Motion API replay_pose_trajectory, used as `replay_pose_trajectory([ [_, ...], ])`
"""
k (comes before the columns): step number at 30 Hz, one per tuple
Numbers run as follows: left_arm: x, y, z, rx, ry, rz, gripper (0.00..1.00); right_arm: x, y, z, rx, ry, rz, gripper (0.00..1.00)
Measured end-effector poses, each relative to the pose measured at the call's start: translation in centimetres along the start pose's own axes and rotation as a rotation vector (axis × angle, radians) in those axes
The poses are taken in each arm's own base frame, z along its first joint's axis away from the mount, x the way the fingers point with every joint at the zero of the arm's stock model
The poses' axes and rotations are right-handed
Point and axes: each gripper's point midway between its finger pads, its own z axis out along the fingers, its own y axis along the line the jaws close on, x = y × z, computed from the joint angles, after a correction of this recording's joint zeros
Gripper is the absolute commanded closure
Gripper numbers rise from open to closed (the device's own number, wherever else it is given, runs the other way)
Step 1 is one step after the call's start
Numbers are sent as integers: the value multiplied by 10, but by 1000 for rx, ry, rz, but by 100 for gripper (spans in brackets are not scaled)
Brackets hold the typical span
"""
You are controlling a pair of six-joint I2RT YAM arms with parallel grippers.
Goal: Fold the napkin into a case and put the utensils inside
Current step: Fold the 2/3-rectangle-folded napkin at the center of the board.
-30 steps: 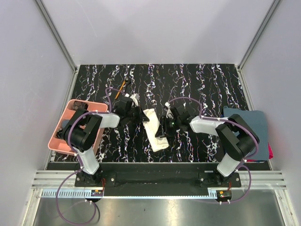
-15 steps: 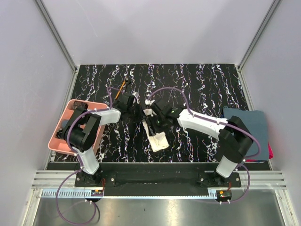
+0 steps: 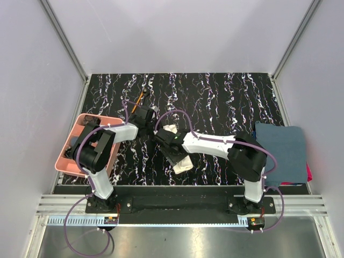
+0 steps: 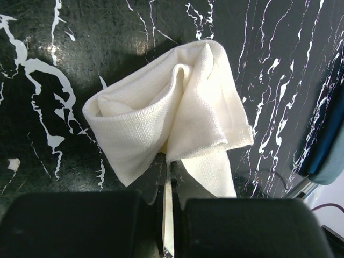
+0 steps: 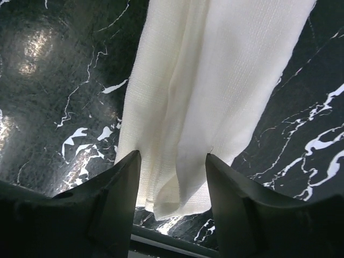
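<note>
Mid-frame, your left gripper [image 4: 169, 183] is clamped tight on the bunched end of the napkin [image 4: 177, 118]; your right gripper [image 5: 172, 158], jaws apart, straddles its flat length, holding nothing.

Cream napkin [image 3: 183, 163] folded into narrow strip, far end bunched up, orange-handled stick [image 3: 140, 98] lying well apart.

From overhead the right arm [image 3: 207, 144] covers the middle of the napkin [image 3: 183, 164] — stuff inside the pink tray [image 3: 103, 117] is too dark to tell.
</note>
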Motion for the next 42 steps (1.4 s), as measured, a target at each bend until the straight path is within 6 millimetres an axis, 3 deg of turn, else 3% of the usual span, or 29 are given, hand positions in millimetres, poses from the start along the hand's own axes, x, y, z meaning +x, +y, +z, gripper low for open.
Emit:
replay_pose_trajectory([
  [5, 1, 1, 1, -3, 3, -1, 100, -1, -1, 0, 64, 3, -45, 52],
  [15, 1, 2, 1, -5, 5, -3, 100, 3, -5, 6, 102, 27, -68, 51],
  [17, 1, 2, 1, -5, 5, -3, 81, 5, -4, 12, 107, 39, -72, 62],
  [19, 1, 3, 1, -12, 2, -1, 62, 5, -5, 14, 116, 39, -75, 81],
  [20, 1, 4, 1, -13, 2, -1, 55, 5, -5, 14, 118, 38, -76, 84],
  [22, -2, 2, -1, -11, -11, 4, 53, 3, -7, 14, 129, 31, -74, 87],
  [26, -11, 9, -24, -58, -122, 16, 60, -7, 0, 7, 120, -10, -84, 91],
  [30, -13, 17, -59, -76, -245, -14, 84, -17, 13, -8, 81, -62, -95, 97],
  [32, -9, 17, -68, -59, -270, -32, 91, -19, 15, -13, 70, -71, -87, 99],
  [37, 9, 13, -65, 2, -237, -63, 99, -17, 4, -8, 83, -44, -45, 100],
  [42, 28, 25, -55, 3, -188, -106, 100, -16, 4, -8, 78, -35, -28, 100],
])
